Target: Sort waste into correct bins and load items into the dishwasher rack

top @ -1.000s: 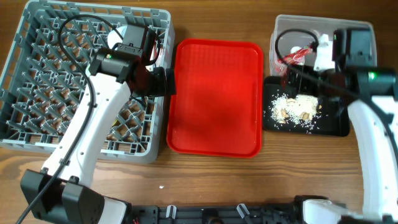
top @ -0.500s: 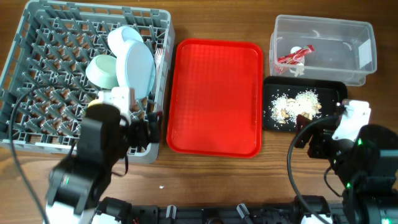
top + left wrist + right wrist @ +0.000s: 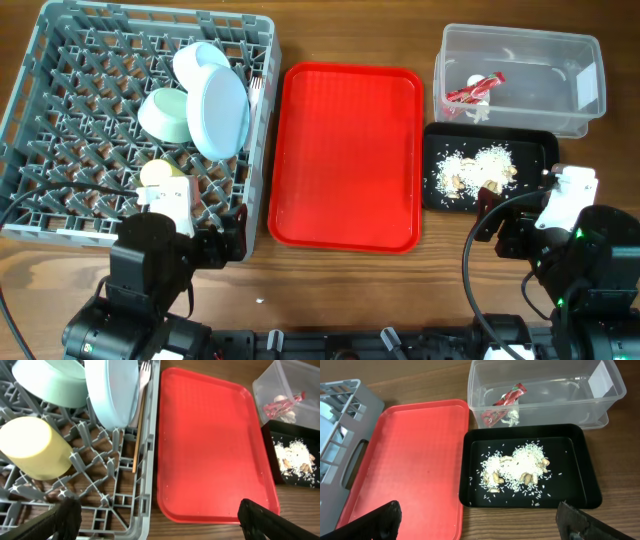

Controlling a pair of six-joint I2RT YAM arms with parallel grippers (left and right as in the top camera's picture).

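While I'm up over the table's front edge, left gripper (image 3: 162,521): fingers wide apart, holding nothing.
rack (image 3: 40,120): pale green bowl (image 3: 165,113), white bowl (image 3: 198,62) and plate (image 3: 222,112) on edge, yellow cup (image 3: 32,447) tilted among the pegs, fork (image 3: 144,372) and chopsticks (image 3: 138,425) along the right wall.
red tray (image 3: 345,155): between rack and bins.
clear tub (image 3: 530,90): wrapper (image 3: 472,90) inside.
black tray (image 3: 535,195): rice scraps (image 3: 475,168) inside.
right gripper (image 3: 480,522): fingers spread apart too, nothing held.

Dishwasher rack (image 3: 80,120) holds plate (image 3: 222,115) on edge, white bowl (image 3: 198,65) and green bowl (image 3: 165,115) tilted beside it, and yellow cup (image 3: 32,447) on its side. Fork (image 3: 144,372) and apparently chopsticks (image 3: 137,435) lie along right wall. Crumpled wrapper (image 3: 504,404) in clear tub (image 3: 600,390); rice scraps (image 3: 517,467) heaped in black tray (image 3: 580,475).
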